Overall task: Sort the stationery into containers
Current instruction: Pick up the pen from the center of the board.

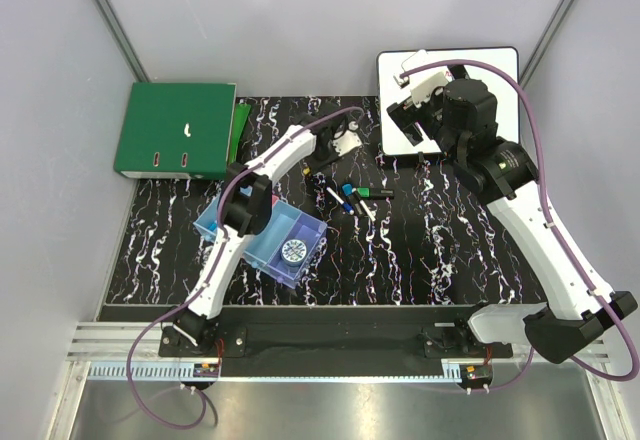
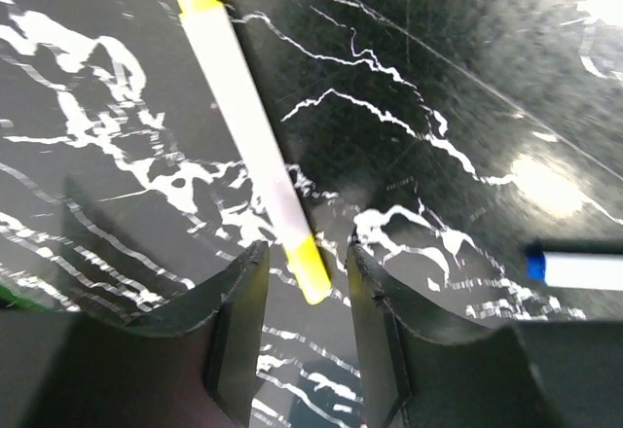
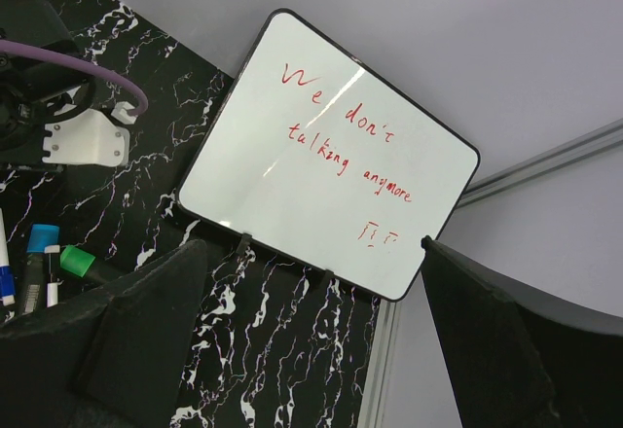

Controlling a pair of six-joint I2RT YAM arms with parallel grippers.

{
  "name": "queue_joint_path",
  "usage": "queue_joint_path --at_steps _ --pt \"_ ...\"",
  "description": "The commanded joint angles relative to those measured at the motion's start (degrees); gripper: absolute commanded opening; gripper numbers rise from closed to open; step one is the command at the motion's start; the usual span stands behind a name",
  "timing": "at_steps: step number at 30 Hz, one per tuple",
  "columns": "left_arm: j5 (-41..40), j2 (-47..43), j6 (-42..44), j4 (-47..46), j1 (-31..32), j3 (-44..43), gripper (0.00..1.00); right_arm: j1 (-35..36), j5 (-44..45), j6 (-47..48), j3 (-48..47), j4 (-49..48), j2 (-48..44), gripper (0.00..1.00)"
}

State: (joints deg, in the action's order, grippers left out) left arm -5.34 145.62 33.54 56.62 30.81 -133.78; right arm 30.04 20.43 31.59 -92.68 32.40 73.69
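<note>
Nearest, the row of containers (image 1: 262, 250) sits on the counter (image 1: 430, 260). The left arm hides most of it, so only 2 bins show clearly. The blue-and-white roll (image 1: 293, 251) lies in the purple-blue end bin. Beyond, loose markers (image 1: 355, 198) cluster, too small to count. The left claw (image 2: 307, 258) stands apart, low over the counter, with the yellow end of a white marker (image 2: 255, 146) between its fingers; whether they touch it is unclear. A blue-tipped pen (image 2: 576, 269) is cut off at the frame edge. Farthest, the right claw (image 3: 311, 253) gapes wide and empty before the whiteboard (image 3: 331, 146).
</note>
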Motion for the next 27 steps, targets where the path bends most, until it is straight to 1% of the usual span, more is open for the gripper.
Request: queue_joint_path --at_steps 1,6,11,16,24,26,27 --pt "-1.1 1.2 -1.7 -0.9 -0.7 -1.2 0.43 -0.3 0.9 -0.7 -2.3 -1.6 -1.2 1.0" --pt "2.3 1.4 -2.2 0.9 -1.0 -0.1 0.4 -0.2 0.9 -0.9 -2.9 -1.6 -1.3 1.0" --pt "6.5 2.5 -1.7 5.6 -1.2 -0.2 0.35 -0.2 0.9 -1.2 -3.6 -1.6 -1.2 1.0" --pt "9.6 2.6 -0.7 9.1 -1.6 -0.1 0.34 -0.2 0.7 -1.4 -4.1 -1.5 -1.1 0.99" --pt "10.7 3.6 -1.7 10.9 -2.3 0.7 0.34 -0.2 0.5 -2.0 -5.2 -1.1 -1.1 0.99" --pt "11.1 3.6 -1.8 11.1 -2.4 0.8 0.32 -0.2 0.3 -2.1 -5.5 -1.1 -1.2 0.99" --pt "11.2 3.6 -1.9 11.1 -2.4 0.8 0.29 -0.2 0.3 -2.1 -5.6 -1.0 -1.0 0.99"
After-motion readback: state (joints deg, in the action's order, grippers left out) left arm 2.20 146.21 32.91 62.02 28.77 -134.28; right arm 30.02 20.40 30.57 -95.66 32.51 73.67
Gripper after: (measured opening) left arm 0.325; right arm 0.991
